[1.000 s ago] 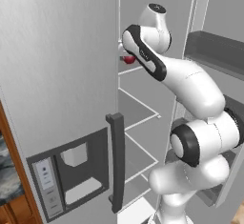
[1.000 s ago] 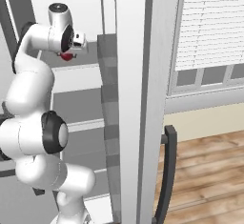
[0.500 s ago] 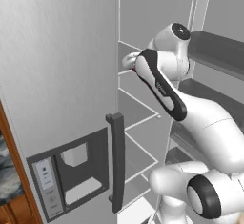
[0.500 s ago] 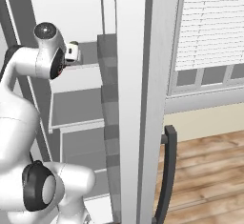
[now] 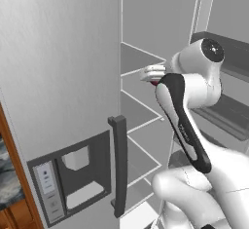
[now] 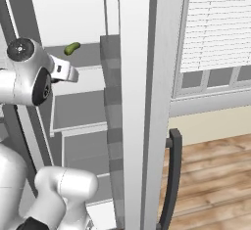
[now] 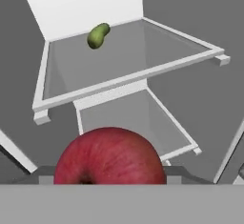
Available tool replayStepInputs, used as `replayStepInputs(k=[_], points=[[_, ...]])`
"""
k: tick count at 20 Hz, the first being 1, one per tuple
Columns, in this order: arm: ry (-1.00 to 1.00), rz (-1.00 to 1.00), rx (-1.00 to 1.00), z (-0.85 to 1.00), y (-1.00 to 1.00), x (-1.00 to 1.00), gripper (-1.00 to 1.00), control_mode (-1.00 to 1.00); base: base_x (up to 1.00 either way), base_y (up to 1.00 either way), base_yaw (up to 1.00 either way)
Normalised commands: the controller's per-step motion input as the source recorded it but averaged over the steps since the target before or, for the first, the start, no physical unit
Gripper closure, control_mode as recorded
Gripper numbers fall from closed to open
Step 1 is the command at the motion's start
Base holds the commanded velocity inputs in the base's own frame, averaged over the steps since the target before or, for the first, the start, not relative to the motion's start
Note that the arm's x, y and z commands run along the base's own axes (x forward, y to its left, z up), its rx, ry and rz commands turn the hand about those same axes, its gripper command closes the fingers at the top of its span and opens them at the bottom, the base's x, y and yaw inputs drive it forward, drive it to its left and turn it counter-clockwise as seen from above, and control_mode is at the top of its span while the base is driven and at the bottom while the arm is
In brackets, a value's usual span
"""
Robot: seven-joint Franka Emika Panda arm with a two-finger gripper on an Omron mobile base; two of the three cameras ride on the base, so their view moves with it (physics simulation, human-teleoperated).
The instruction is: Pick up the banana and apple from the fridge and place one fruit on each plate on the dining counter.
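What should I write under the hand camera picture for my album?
A red apple held close to the camera, with a green fruit on a fridge shelf behind.

Glossy white rounded arm [image 5: 204, 169] segments, bulbous at the joints. Black curved band along one link, a dark round cap with small screws. Pale grey-white blocky tool [image 5: 152, 73].

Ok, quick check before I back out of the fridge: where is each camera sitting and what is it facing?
Left base view: behind the arm's left, facing the fridge door and shelves; white arm at right.
Right base view: behind its right, facing the door edge and window; arm at left.
Hand view: on the hand, looking along the claw into the shelves, apple close below.
Right base and hand views share the green fruit.
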Motion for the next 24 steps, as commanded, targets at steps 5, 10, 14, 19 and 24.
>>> replayStepInputs(k=[5,10,14,19,24], points=[[0.04,-0.18,0.0,0.07,-0.29,-1.0,1.0,-1.0,0.0,0.0,0.0],[0.08,-0.07,0.01,0.43,-0.26,-0.97,1.0,-1.0,0.0,0.0,0.0],[0.04,0.01,0.05,0.48,-0.01,-0.85,1.0,-1.0,0.0,0.0,0.0],[0.19,0.01,0.01,-0.01,0.0,-0.57,1.0,-1.0,0.0,0.0,0.0],[0.27,0.0,0.0,-0.41,0.0,-0.06,1.0,-1.0,0.0,0.0,0.0]])
